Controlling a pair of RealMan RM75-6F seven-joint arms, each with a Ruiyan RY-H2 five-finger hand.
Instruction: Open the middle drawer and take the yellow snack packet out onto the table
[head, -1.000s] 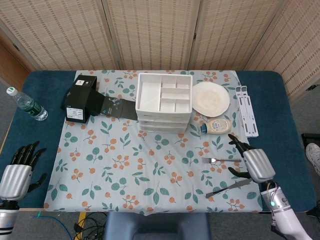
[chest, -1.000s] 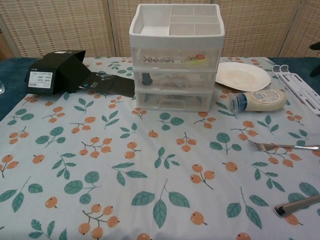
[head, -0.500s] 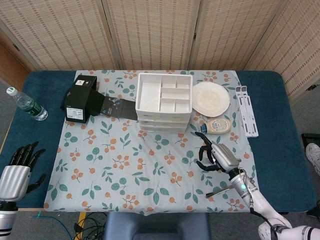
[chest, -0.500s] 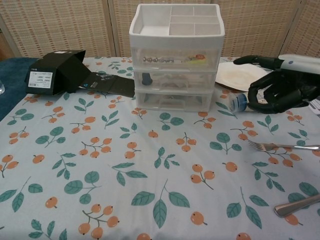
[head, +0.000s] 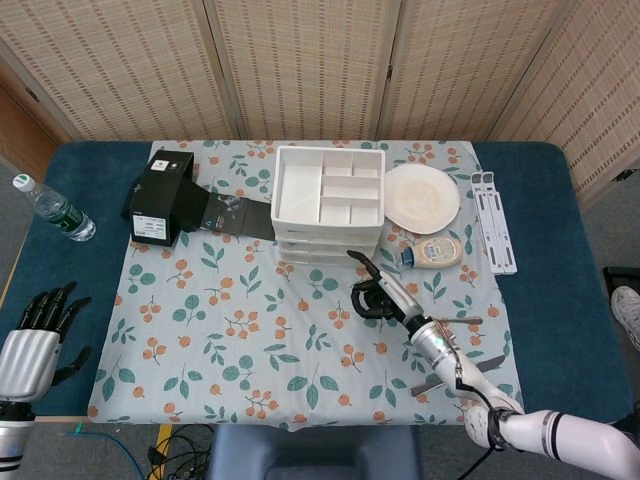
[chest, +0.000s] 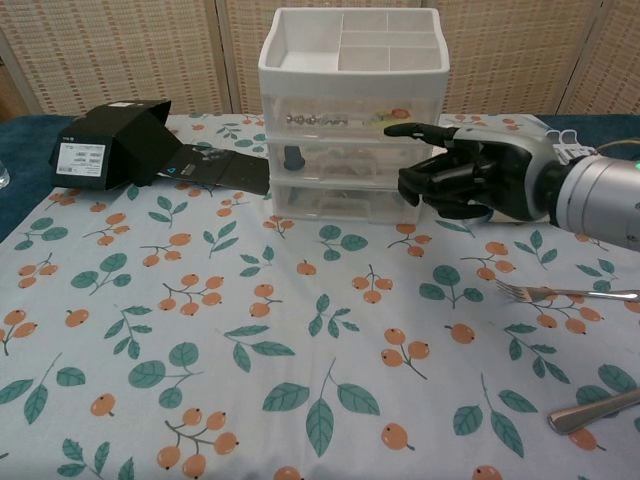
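The white drawer unit stands at the back middle of the table, all three clear drawers pushed in. The middle drawer has a dark item at its left. A yellow and red item shows through the top drawer's front. My right hand hovers just right of the drawer fronts, fingers half curled, one finger pointing at the unit, holding nothing. In the head view this right hand is just in front of the unit. My left hand stays off the table's front left edge, fingers spread.
A black box with its flap open lies left of the unit. A plate, a lying sauce bottle and a white rack are on the right. A fork and a knife lie front right. A water bottle lies far left.
My right hand has swept from the table's right front, over the fork, leftward and back to the drawer fronts. The left hand and the drawers have not moved.
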